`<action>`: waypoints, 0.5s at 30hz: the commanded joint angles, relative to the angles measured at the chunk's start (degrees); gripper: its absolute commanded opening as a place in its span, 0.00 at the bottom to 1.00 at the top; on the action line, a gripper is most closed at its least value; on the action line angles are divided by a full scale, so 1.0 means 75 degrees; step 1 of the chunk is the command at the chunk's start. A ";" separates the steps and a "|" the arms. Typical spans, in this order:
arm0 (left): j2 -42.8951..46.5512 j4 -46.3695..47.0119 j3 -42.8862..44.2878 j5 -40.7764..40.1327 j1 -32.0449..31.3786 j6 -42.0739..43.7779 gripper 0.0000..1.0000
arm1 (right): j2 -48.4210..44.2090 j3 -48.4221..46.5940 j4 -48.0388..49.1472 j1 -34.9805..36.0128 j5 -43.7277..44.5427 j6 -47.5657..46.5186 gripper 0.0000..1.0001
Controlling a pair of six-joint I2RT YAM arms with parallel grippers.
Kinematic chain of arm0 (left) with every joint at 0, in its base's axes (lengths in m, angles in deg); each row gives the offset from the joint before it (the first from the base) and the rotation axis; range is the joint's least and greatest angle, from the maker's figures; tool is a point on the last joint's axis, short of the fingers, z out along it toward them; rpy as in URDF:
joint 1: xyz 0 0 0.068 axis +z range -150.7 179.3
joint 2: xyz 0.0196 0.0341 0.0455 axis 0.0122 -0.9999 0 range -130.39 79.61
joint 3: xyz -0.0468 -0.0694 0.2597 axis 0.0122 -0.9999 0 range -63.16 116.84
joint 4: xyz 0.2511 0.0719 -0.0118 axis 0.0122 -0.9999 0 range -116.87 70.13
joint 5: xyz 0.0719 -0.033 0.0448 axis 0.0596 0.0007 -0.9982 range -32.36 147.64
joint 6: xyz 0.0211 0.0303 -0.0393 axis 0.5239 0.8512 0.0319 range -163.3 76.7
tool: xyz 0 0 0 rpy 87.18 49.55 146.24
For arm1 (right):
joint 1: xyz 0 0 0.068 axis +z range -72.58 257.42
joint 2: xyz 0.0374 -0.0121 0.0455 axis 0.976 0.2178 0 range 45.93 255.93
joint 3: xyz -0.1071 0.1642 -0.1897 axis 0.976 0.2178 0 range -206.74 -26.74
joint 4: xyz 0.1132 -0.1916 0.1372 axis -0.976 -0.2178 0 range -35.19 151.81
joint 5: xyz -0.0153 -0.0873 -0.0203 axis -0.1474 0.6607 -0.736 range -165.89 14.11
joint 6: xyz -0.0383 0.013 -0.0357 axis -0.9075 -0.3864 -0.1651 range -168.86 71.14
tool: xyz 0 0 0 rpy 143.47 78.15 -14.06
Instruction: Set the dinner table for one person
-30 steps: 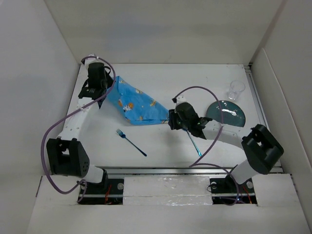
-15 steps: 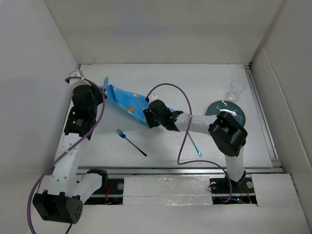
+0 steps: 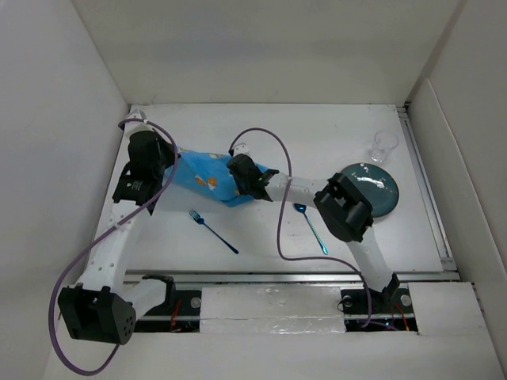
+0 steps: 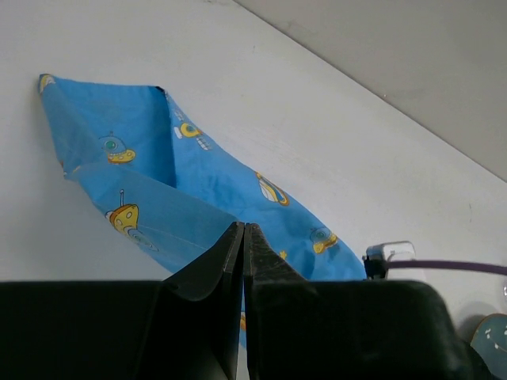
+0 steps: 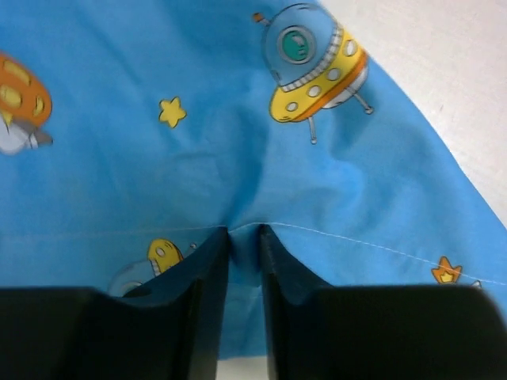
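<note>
The tabletop (image 3: 317, 131) is a wide white rectangle filling the middle of the top view. Its long axis runs left to right across the front of both arms, and it lies flat and square to their bases. The blue cartoon-print placemat (image 3: 204, 170) lies on its left half. The cloth is bunched and part folded rather than spread, with its length slanting from far-left to near-right. The left hand (image 4: 242, 237) has its fingers pressed fully together, and a fold of the cloth rises to their tips, so it looks pinched at the mat's left end. The right hand (image 5: 244, 236) stands narrow, nipping the stitched hem at the other end, where creases gather toward its fingertips. Holding both ends this way is probably meant to draw the mat out flat and square it to the tabletop's edges, ready for the place setting. The other pieces lie apart from the mat. A dark fork (image 3: 212, 231) lies just near of it, slanting the same way. A blue spoon (image 3: 310, 228) lies to the right. A teal plate (image 3: 379, 190) is further right, partly under the right arm. A clear glass (image 3: 383, 146) stands beyond the plate near the far right corner.
</note>
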 commanded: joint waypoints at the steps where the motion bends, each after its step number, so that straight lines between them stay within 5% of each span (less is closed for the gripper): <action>1: 0.0023 0.0540 0.0546 0.0015 0.0026 -0.0045 0.00 | 0.0472 -0.1231 -0.0366 -0.0288 0.0430 0.0233 0.17; 3: -0.0094 0.0575 0.0627 -0.0067 0.0026 -0.0045 0.00 | 0.0591 -0.1469 -0.0474 -0.0591 0.0244 0.0408 0.00; 9: -0.0317 0.0552 0.0803 0.0060 0.0305 0.0037 0.00 | -0.0438 -0.0990 0.0147 -0.1422 -0.0587 0.1052 0.00; 15: -0.0785 0.0553 0.1037 0.0099 0.0881 -0.0104 0.00 | -0.0979 -0.1130 0.0113 -0.2959 -0.3164 0.2282 0.00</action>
